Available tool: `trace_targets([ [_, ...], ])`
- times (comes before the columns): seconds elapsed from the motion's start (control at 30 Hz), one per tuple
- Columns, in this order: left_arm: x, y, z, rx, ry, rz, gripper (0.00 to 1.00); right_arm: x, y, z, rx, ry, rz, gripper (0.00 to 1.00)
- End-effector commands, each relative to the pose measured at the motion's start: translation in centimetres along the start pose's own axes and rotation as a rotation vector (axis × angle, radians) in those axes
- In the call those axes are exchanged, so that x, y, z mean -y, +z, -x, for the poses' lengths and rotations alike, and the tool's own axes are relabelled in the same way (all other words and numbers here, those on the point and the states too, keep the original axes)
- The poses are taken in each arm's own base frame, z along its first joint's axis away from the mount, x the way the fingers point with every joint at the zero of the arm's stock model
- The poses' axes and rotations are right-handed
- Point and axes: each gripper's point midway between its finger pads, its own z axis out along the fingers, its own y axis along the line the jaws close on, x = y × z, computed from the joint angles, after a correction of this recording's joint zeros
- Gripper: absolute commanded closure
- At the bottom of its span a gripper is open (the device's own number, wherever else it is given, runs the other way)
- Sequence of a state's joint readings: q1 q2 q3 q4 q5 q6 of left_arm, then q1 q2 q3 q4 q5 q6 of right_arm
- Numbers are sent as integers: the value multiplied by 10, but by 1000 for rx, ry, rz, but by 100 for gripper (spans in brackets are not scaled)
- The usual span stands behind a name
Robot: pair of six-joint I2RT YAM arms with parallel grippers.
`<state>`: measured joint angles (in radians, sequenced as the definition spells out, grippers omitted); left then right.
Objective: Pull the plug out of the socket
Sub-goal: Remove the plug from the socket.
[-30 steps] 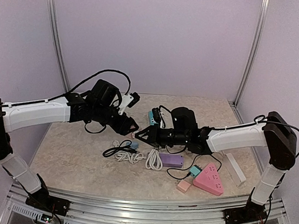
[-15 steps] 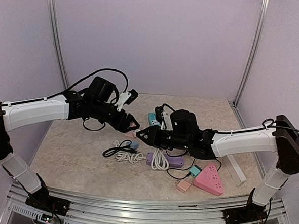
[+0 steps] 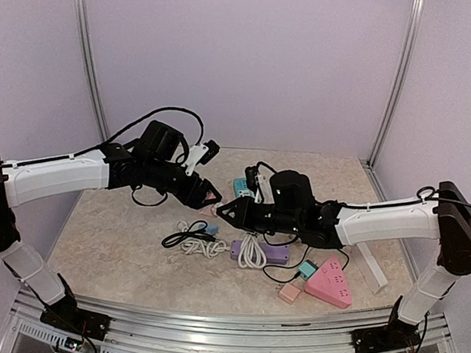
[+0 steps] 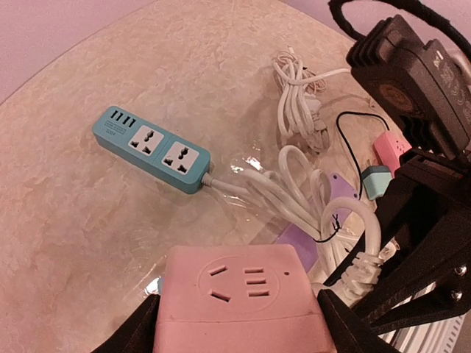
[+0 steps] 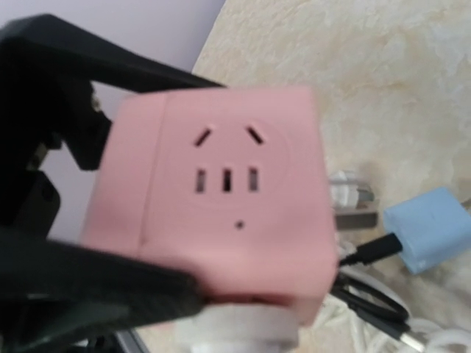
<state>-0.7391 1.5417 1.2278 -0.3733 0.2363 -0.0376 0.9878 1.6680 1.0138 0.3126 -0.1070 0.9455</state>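
Plug [image 5: 235, 329], white, seated in one face of pink socket [image 4: 239, 301]; both held up over mid-bench [image 4: 66, 235].

Left fingers [image 4: 136, 334] clamp the socket's two sides. Right fingers [image 4: 412, 220] narrow; we judge them pinched on the plug, contact half hidden.

Risks, as we judge:
- An off-axis pull twists or slips the socket out of the left hold.
- Right fingers slide off the plug onto the cord [image 4: 294, 184].
- Hanging cord drags what lies below.

Writing: label [image 4: 412, 84] on right wrist unreadable. No brand legible on socket or teal strip [image 4: 151, 147].
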Motion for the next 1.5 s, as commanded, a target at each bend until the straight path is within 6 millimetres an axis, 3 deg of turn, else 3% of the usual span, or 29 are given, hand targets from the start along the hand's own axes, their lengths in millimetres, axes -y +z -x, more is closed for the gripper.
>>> trace_targets([
  [0.0,14,-6,-16,-77,198,81,100,35,-23,50,89,22,-67,100],
  [0.3,19,0,-21,-98,197,59,100,47,-34,64,100,-7,-111,100],
  [0.7,-15,-14,-1,-26,-60,-18,100,39,-30,34,117,-52,-184,100],
  [0.93,-19,-15,0,-16,-96,-38,100,34,-18,20,81,-62,-177,100],
  [1.33,-19,-18,2,-7,-89,-29,100,29,-28,34,120,-105,-211,100],
  [1.47,-30,-18,1,-10,-116,7,100,33,-31,39,127,-135,-246,100],
])
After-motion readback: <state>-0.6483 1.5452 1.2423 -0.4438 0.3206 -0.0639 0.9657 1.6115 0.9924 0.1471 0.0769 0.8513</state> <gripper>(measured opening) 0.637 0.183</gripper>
